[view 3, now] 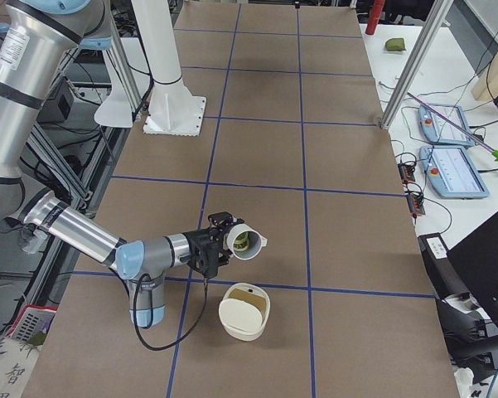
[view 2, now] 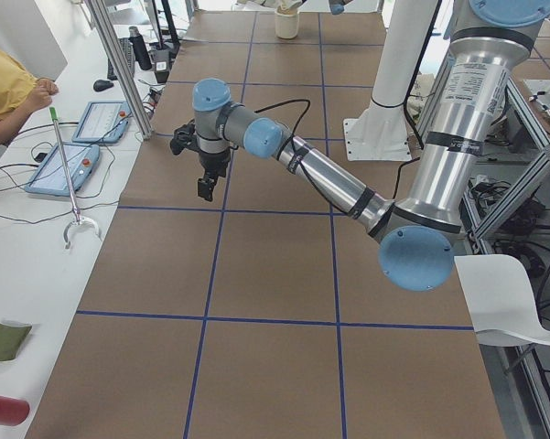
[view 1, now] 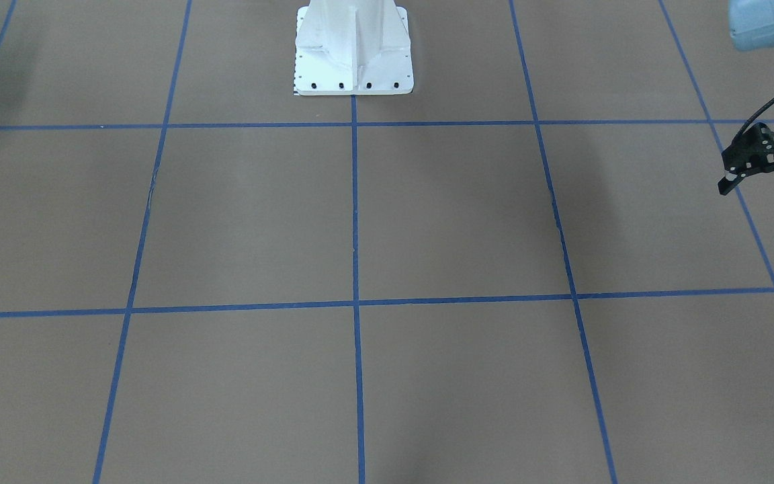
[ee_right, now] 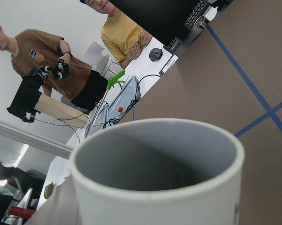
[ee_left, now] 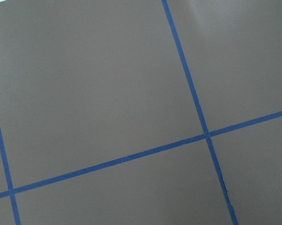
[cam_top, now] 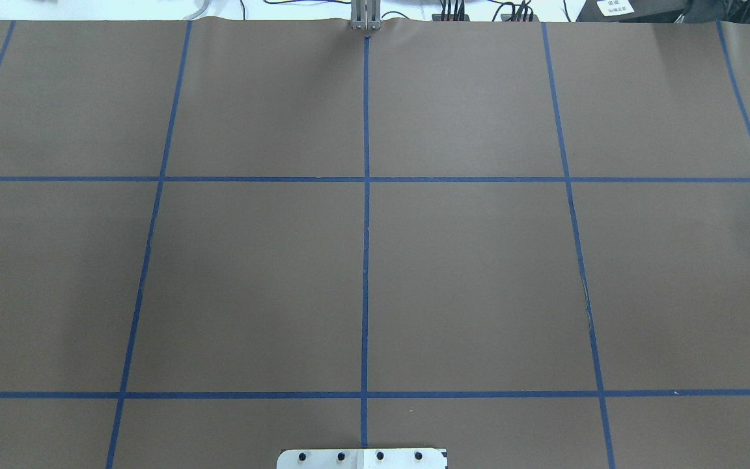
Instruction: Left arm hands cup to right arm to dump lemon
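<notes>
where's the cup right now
Exterior right view: the cup is tipped on its side at the tip of the right arm, close by a cream bowl.

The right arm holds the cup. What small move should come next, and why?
Probably tilt the cup further, mouth down: it lies about sideways at the right gripper, a yellowish piece shows inside, and the cream bowl sits below it in that view.

light: bright, even, from above | shadows: faint soft patches on brown paper-covered table (view 1: 467, 222) | glare: pale wall (ee_right: 47, 14) washed out, right wrist view | focus: near rim of white grey-lined mug (ee_right: 155, 157) blurred; fixed views sharp
</notes>
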Available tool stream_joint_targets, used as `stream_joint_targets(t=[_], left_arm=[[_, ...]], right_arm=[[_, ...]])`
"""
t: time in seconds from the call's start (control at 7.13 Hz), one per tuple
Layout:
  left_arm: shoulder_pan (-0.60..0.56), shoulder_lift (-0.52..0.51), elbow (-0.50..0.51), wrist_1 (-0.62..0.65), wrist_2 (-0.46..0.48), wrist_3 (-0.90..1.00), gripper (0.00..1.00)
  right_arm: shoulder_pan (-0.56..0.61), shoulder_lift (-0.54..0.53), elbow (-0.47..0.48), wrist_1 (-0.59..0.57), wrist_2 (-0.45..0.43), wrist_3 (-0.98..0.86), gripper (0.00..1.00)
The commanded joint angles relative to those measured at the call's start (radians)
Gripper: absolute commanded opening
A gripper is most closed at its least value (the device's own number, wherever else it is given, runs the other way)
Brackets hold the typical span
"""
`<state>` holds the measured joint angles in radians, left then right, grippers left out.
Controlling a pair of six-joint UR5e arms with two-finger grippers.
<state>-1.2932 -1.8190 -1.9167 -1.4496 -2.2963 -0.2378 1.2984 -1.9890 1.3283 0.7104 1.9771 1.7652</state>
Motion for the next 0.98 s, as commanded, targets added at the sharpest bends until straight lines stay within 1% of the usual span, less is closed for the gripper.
stream_joint_targets(t=[0.0,0.28,0.56,0.7,0.84], left_arm=[[0.000,0.000,-0.002,0.000,0.000,0.000,1.00],[0.000,0.000,-0.002,0.000,0.000,0.000,1.00],[0.000,0.000,-0.004,0.000,0.000,0.000,1.00],[0.000,0.000,-0.004,0.000,0.000,0.000,1.00],[0.000,0.000,-0.007,0.000,0.000,0.000,1.00]], right_arm=[[0.001,0.041,-0.072,0.128,-0.064,0.301,0.00],[0.001,0.073,-0.128,0.201,-0.130,0.513,0.00],[0.001,0.078,-0.147,0.225,-0.190,0.662,0.00],[0.001,0.078,-0.149,0.257,-0.283,0.795,0.00],[0.001,0.078,-0.164,0.289,-0.331,0.883,0.00]])
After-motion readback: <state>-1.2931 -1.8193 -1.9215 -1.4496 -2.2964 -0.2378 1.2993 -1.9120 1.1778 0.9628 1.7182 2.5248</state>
